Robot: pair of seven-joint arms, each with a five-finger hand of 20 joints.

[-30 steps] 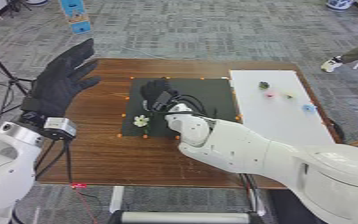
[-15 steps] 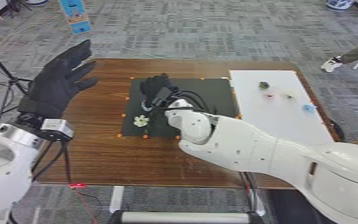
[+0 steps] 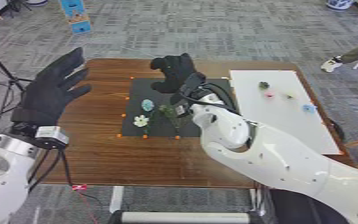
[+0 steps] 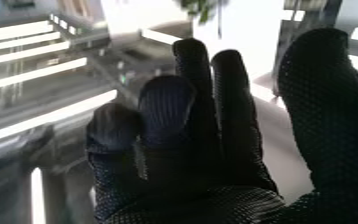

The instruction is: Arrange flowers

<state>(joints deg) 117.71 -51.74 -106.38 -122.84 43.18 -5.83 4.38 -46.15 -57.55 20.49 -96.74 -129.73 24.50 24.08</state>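
Observation:
In the head view, my right hand is over the far edge of the dark mat, open and holding nothing. On the mat's left part lie a white flower, a light blue flower beyond it, and a greenish one to their right, partly beside my right forearm. My left hand is raised over the table's left edge, open and empty. The right wrist view has my right hand with some fingers straight, others slightly bent, and the thumb apart.
A white board on the table's right side holds a dark green flower, a pink one, a pale yellow one and a blue one. Small orange markers edge the mat. My right arm crosses the table's near right part.
My right hand has moved off the mat's left part, away toward the far edge and slightly right, uncovering the light blue and greenish flowers. My left hand has sunk a little.

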